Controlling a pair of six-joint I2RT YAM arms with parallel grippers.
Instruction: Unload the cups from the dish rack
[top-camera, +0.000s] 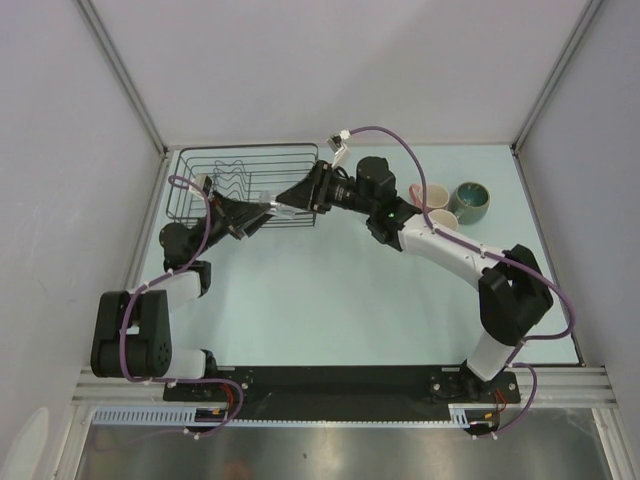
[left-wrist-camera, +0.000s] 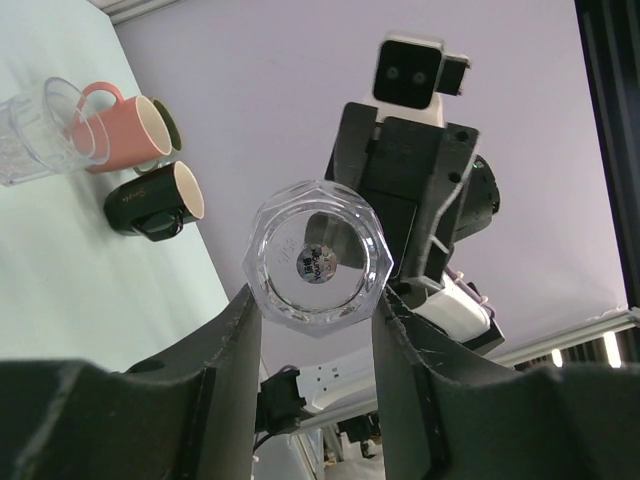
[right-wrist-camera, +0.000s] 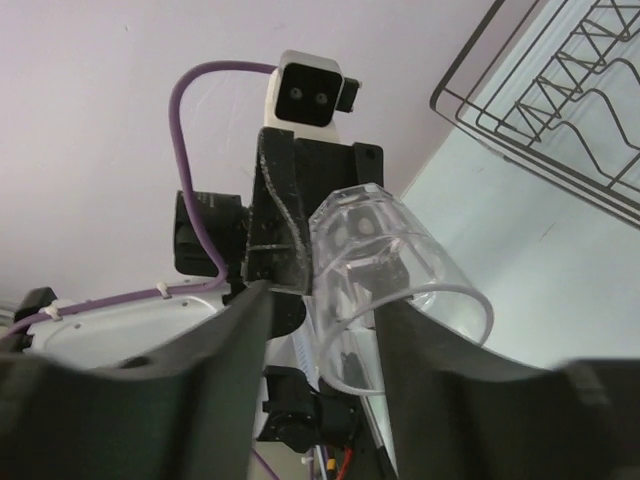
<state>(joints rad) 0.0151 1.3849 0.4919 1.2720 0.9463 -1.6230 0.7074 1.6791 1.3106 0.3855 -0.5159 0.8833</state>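
Clear glass tumbler (left-wrist-camera: 315, 255) clamped at its base between left gripper (left-wrist-camera: 317, 300) fingers, right gripper (right-wrist-camera: 320, 298) straddling its open rim, grip there unclear, dish rack (top-camera: 240, 148) just beyond both.

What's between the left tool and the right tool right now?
The clear glass tumbler: base in the left tool, rim at the right tool. Both wrist views show it.

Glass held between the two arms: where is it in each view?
Top: glass left of centre, over the rack's near right corner.
Left wrist: glass at centre, seen end-on.
Right wrist: glass at centre, mouth toward camera.
Shared landmark: the pale table.
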